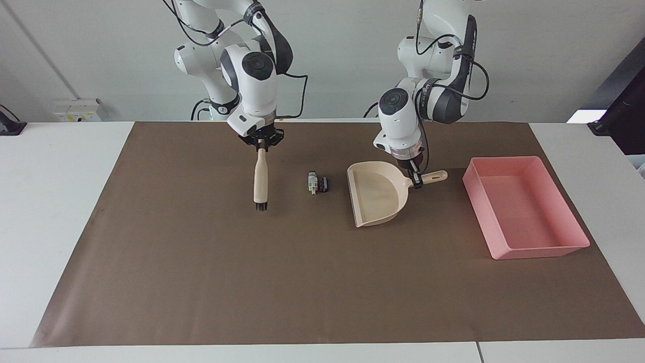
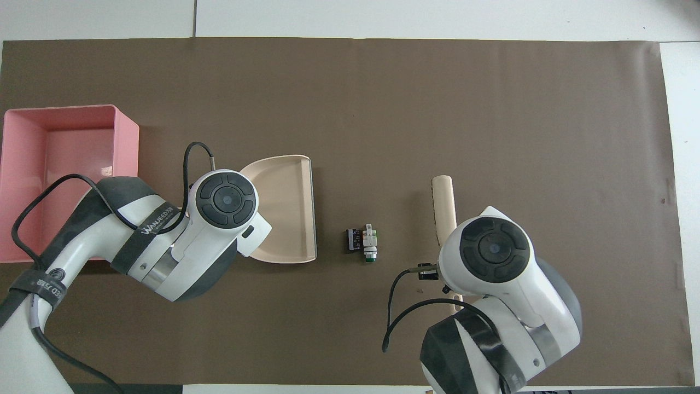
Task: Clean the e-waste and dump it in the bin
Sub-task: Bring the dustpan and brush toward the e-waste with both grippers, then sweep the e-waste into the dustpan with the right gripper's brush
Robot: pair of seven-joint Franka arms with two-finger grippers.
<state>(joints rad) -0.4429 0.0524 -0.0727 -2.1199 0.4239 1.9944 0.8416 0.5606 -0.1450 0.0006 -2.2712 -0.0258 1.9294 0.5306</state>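
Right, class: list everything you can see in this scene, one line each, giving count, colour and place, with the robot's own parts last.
e-waste: two small bits, whitish-grey with green end and black, on the mat between brush and dustpan.
dustpan: one, beige, beside the e-waste, toward the left arm's end.
brush: one, beige handle, black bristles, hanging over the mat.
bin: one, pink, at the left arm's end.
mat: one, brown, covering the table.
left gripper: shut on the dustpan's handle.
right gripper: shut on the brush's handle.

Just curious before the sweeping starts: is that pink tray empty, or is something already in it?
Empty. The pink tray shows only bare floor in both views; the two small parts lie on the mat beside the dustpan.
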